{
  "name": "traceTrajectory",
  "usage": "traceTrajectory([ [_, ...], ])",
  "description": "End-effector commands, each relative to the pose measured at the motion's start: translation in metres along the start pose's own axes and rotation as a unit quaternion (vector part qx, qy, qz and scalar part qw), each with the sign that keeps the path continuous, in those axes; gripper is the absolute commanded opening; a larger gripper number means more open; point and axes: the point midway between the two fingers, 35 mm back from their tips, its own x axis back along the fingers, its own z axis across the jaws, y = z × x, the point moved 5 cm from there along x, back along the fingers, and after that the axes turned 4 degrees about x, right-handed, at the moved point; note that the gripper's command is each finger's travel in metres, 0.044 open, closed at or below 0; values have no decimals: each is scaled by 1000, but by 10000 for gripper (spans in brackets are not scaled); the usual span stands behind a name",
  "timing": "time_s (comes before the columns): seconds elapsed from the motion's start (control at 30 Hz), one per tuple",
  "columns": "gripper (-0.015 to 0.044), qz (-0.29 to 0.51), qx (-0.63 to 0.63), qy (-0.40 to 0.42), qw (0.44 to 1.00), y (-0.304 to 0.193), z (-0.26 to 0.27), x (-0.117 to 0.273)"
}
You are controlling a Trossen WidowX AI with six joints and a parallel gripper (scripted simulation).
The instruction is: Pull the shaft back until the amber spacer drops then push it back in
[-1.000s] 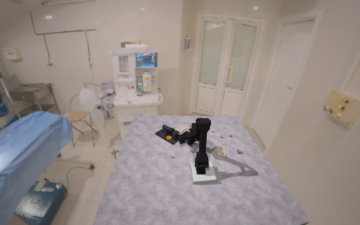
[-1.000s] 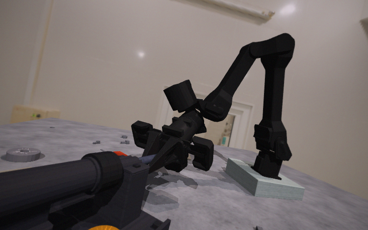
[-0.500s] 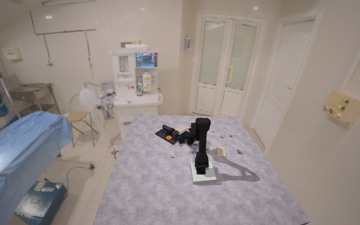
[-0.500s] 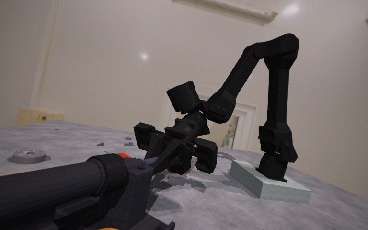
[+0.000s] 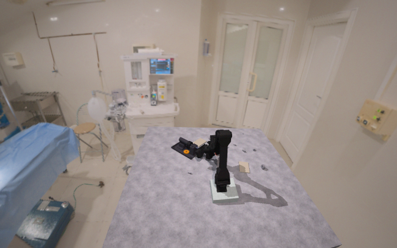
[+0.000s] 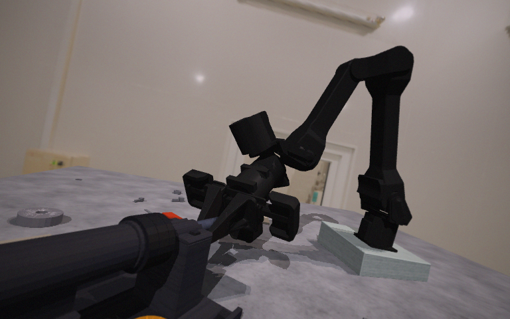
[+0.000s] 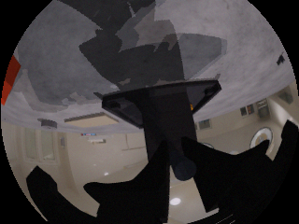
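Note:
The black fixture has a thick cylinder (image 5: 184, 142) (image 6: 75, 246) at one end and an upright post (image 6: 191, 252) nearer the arm, both on a dark base plate (image 5: 176, 148). The blue-grey shaft (image 6: 206, 222) sticks out past the post; its round end (image 7: 185, 169) shows in the wrist view. My gripper (image 6: 210, 226) (image 7: 174, 142) is shut on the shaft's outer part, close to the post. An amber spacer (image 5: 186, 151) (image 6: 151, 317) appears to lie flat on the base plate, off the shaft. Other spacers on the shaft cannot be made out; the inside of the fixture is hidden.
A red-orange piece (image 6: 171, 215) (image 7: 10, 79) lies behind the post and beside the arm. A beige block (image 5: 199, 142) is behind the fixture, and a beige pad (image 5: 244, 167) is right of the arm. A grey disc (image 6: 40, 216) and small grey parts lie around the table (image 5: 164, 201).

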Motion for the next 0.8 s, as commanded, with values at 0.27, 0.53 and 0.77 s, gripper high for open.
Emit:
traceTrajectory([
  [0.27,0,1,-1,-1,1000,-3,0,-4],
  [0.53,0,1,-1,-1,1000,-4,0,-6],
  [0.77,0,1,-1,-1,1000,-5,0,-8],
])
